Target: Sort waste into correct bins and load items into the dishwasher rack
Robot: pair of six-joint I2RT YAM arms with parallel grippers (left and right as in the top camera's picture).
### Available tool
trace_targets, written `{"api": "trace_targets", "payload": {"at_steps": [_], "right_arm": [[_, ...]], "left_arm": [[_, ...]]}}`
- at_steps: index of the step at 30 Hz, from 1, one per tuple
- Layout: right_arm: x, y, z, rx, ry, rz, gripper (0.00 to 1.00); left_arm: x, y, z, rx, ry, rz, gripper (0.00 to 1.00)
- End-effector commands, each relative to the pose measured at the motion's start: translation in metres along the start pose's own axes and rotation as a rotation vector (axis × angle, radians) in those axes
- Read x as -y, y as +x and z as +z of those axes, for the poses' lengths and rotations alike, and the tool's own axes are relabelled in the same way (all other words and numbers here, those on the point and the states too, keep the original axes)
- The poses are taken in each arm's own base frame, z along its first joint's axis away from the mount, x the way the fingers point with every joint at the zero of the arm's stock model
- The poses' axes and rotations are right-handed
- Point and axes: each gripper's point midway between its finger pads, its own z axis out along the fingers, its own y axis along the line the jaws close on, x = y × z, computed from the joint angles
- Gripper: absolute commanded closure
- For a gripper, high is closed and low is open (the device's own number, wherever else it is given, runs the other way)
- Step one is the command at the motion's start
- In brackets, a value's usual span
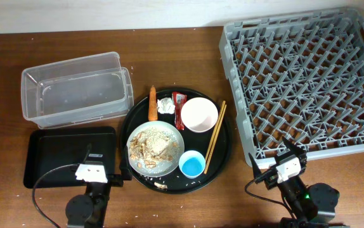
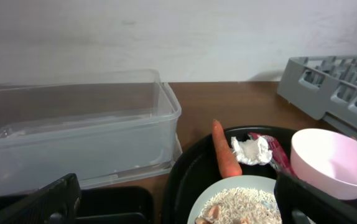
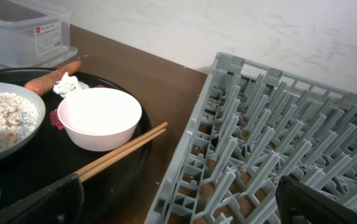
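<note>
On the round black tray [image 1: 225,155] lie an orange carrot [image 1: 153,103], a white tissue [image 1: 166,106], a red wrapper [image 1: 179,109], a white bowl [image 1: 199,114], wooden chopsticks [image 1: 215,136], a blue cup [image 1: 191,163] and a pale plate [image 1: 132,140] of beige food scraps [image 1: 155,147]. The grey dishwasher rack [image 1: 309,82] stands at the right. My left gripper [image 1: 106,166] is open and empty at the tray's near left; the plate shows between its fingers [image 2: 178,205]. My right gripper [image 1: 274,155] is open and empty over the rack's near left corner [image 3: 178,202].
A clear plastic tub [image 1: 74,88] stands at the back left, with a shallow black rectangular tray [image 1: 55,149] in front of it. A few crumbs lie on the round tray's near rim [image 1: 162,185]. A pale wall runs behind the table.
</note>
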Motion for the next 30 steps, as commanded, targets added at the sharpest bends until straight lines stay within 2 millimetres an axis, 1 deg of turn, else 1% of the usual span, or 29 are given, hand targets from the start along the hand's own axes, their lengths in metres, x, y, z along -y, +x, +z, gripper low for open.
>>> {"api": "trace_targets", "payload": {"at_steps": [1,2,3,4,6,7,8,9,10,11,13,15,16,17,18,20,21,22,23,24,25,26,27,28,29,30], "right_arm": [[-0.004,-0.001,0.000,0.009,-0.021,0.029,0.02],[-0.003,-0.005,-0.001,0.018,-0.018,0.045,0.02],[-0.002,-0.013,-0.003,0.033,-0.015,0.045,0.02],[0.000,-0.028,-0.007,0.060,-0.008,0.052,0.02],[0.007,-0.073,-0.021,0.130,0.005,0.102,0.02],[0.009,-0.087,-0.024,0.134,0.005,0.120,0.02],[0.014,-0.104,-0.025,0.121,0.003,0.127,0.02],[0.024,-0.125,-0.019,0.067,-0.010,0.159,0.02],[0.033,-0.137,-0.010,-0.001,-0.024,0.198,0.02],[0.045,-0.152,0.002,-0.089,-0.042,0.247,0.02],[0.067,-0.169,0.030,-0.262,-0.079,0.347,0.02],[0.081,-0.171,0.054,-0.408,-0.111,0.429,0.02],[0.084,-0.172,0.059,-0.438,-0.118,0.446,0.02],[0.086,-0.169,0.065,-0.475,-0.127,0.468,0.02],[0.082,-0.165,0.066,-0.491,-0.152,0.486,0.02],[0.072,-0.167,0.065,-0.487,-0.210,0.511,0.02],[0.070,-0.168,0.065,-0.486,-0.224,0.518,0.02],[0.067,-0.163,0.061,-0.513,-0.227,0.534,0.02],[0.066,-0.153,0.056,-0.566,-0.198,0.569,0.02],[0.077,-0.133,0.048,-0.666,-0.059,0.649,0.02],[0.092,-0.113,0.038,-0.751,0.107,0.727,0.02],[0.094,-0.104,0.035,-0.789,0.149,0.756,0.02],[0.092,-0.095,0.035,-0.836,0.147,0.770,0.02],[0.089,-0.082,0.037,-0.898,0.140,0.791,0.02],[0.088,-0.076,0.039,-0.924,0.137,0.800,0.02],[0.087,-0.068,0.042,-0.953,0.134,0.809,0.02]], "left_arm": [[0.006,-0.001,0.000,0.017,0.036,0.016,0.01],[0.007,-0.008,0.000,0.045,0.044,0.016,0.01],[0.011,-0.021,-0.002,0.089,0.065,0.019,0.01],[0.012,-0.031,-0.004,0.118,0.068,0.019,0.01],[0.015,-0.044,-0.009,0.086,0.078,0.018,0.01],[0.015,-0.062,-0.013,0.079,0.077,0.018,0.01],[0.016,-0.080,-0.013,0.066,0.076,0.018,0.01],[0.017,-0.107,-0.007,0.021,0.074,0.016,0.01],[0.018,-0.121,0.002,-0.040,0.073,0.014,0.01],[0.019,-0.138,0.018,-0.142,0.069,0.010,0.01],[0.024,-0.161,0.051,-0.315,0.089,-0.001,0.01],[0.028,-0.174,0.082,-0.428,0.102,-0.010,0.01],[0.028,-0.178,0.091,-0.440,0.101,-0.011,0.01],[0.029,-0.177,0.095,-0.447,0.109,-0.014,0.01],[0.034,-0.173,0.094,-0.465,0.137,-0.022,0.01],[0.045,-0.168,0.090,-0.491,0.198,-0.039,0.01],[0.046,-0.159,0.089,-0.529,0.201,-0.042,0.01],[0.053,-0.144,0.086,-0.593,0.216,-0.040,0.01],[0.065,-0.118,0.086,-0.695,0.244,-0.031,0.01],[0.078,-0.097,0.092,-0.769,0.276,-0.017,0.01],[0.104,-0.070,0.104,-0.842,0.330,0.016,0.04],[0.125,-0.045,0.107,-0.912,0.376,0.046,0.11],[0.149,-0.016,0.099,-1.009,0.427,0.088,0.21],[0.168,0.003,0.089,-1.080,0.465,0.122,0.26],[0.186,0.020,0.075,-1.141,0.507,0.166,0.32],[0.197,0.027,0.068,-1.168,0.520,0.171,0.35]]}}
